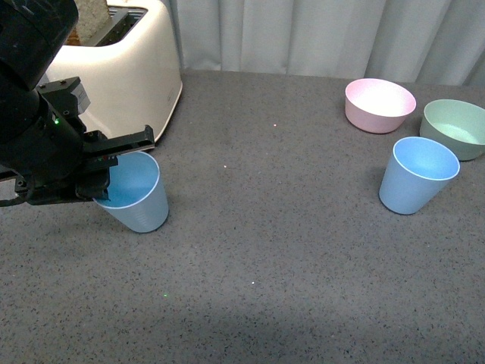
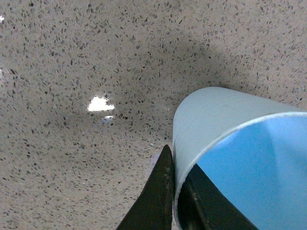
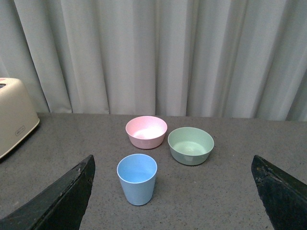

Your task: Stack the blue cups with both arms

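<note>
Evidently mid-pickup, the left fingers (image 2: 159, 201) pinch the rim of the tilted blue cup (image 1: 140, 199) at lower left, while the right fingers (image 3: 62, 203) gape toward the other cup (image 1: 418, 176) at right, which likely wants gripping next

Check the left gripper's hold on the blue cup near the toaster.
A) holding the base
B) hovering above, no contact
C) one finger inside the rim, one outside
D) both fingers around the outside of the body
C: in the left wrist view the blue cup has its wall running between the fingers of the left gripper, one outside and one inside the rim.
</note>
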Robot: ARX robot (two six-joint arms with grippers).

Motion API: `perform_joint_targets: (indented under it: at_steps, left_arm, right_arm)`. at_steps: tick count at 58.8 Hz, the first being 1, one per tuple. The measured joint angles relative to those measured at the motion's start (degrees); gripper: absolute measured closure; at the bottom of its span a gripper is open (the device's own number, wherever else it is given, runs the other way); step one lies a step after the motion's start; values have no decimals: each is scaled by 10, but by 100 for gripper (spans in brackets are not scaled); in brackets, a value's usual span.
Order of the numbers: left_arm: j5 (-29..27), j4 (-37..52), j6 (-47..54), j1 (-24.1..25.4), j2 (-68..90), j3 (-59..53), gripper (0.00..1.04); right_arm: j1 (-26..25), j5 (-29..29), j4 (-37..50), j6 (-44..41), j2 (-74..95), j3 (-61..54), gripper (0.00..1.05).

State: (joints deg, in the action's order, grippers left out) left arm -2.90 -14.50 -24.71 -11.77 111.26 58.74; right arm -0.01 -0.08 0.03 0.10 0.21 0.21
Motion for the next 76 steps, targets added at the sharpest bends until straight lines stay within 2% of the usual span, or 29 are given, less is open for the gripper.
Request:
perform_joint_targets:
  at_steps: [9,15,32,47,57,63,76]
  left_arm:
    - [-1,-17,-11,-29,1,24,101]
    - [-6,-31,-27,-69,20,70,101]
    - [0,-70,-72,-143,97,172,101]
    - [-7,-101,-89,-176,140,240,101]
    - [-10,-110,-93,-178,147,251,101]
    - [-10,-108,-98,-178,147,251,87]
    - [-24,-82,-100,-178,125,239,49]
  right_arm:
    - [0,0,0,0,0,0,10]
    - [0,0,0,0,0,0,10]
    - [0,0,0,0,0,0,10]
    - [0,0,0,0,0,0,10]
    - [0,0,0,0,0,0,10]
    - [0,0,0,0,0,0,10]
    - [0,0,0,0,0,0,10]
